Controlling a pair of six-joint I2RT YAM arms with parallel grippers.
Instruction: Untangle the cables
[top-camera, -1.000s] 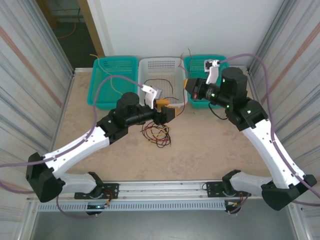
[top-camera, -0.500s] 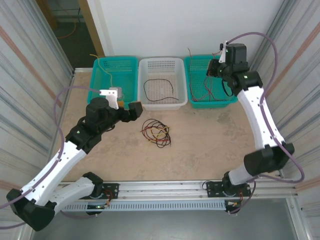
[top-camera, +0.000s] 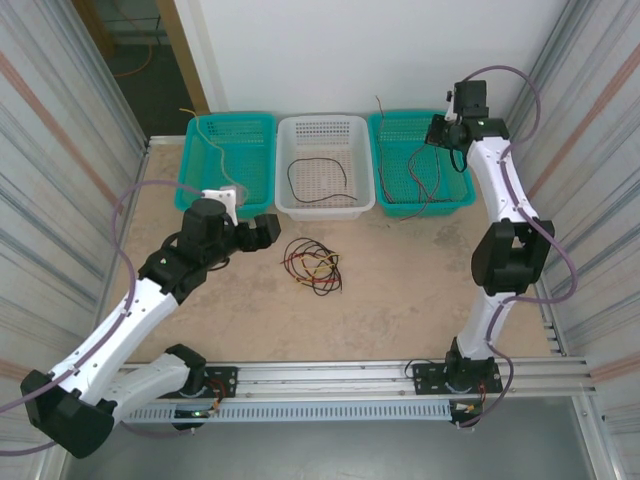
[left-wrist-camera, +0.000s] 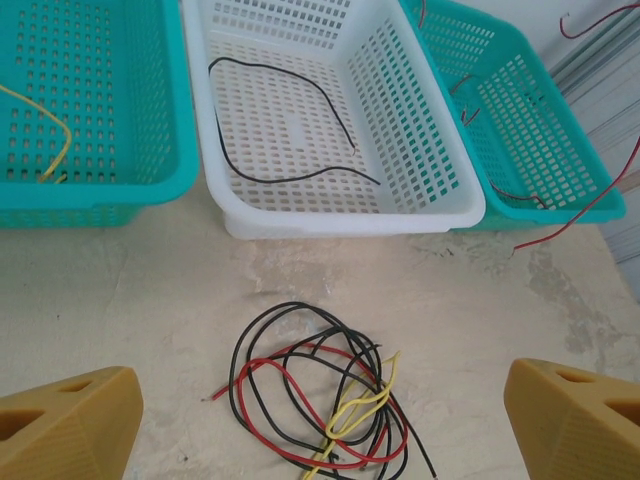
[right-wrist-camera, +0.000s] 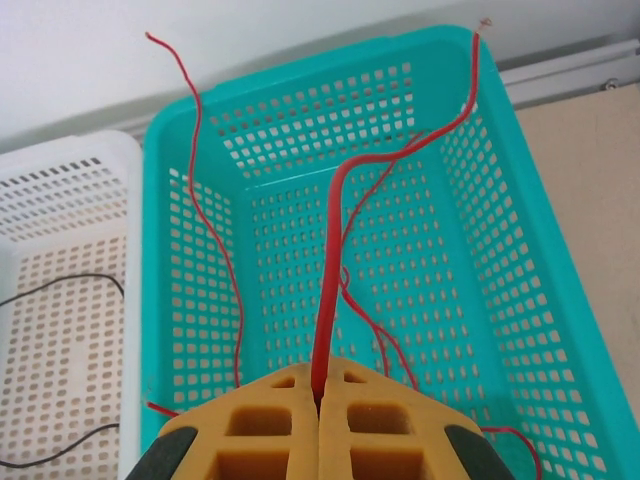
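A robotics lab test cell: corrugated panel walls (top-camera: 50, 180) enclose a beige table (top-camera: 400, 290), with two robot arms (top-camera: 130, 310) bolted to an aluminium rail (top-camera: 330, 372).

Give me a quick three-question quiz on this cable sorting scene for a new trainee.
1. True or false: the left gripper is shut on a cable from the tangle on the table.
2. Which colour of cable lies in the white basket? A) red B) black C) yellow
3. Fill in the blank: the right gripper is shut on a ___ cable over the right teal basket.

Key:
1. False. Its jaws stand open, with the tangle between and below them.
2. B, the black cable.
3. Red. The red cable runs up out of the closed fingers.
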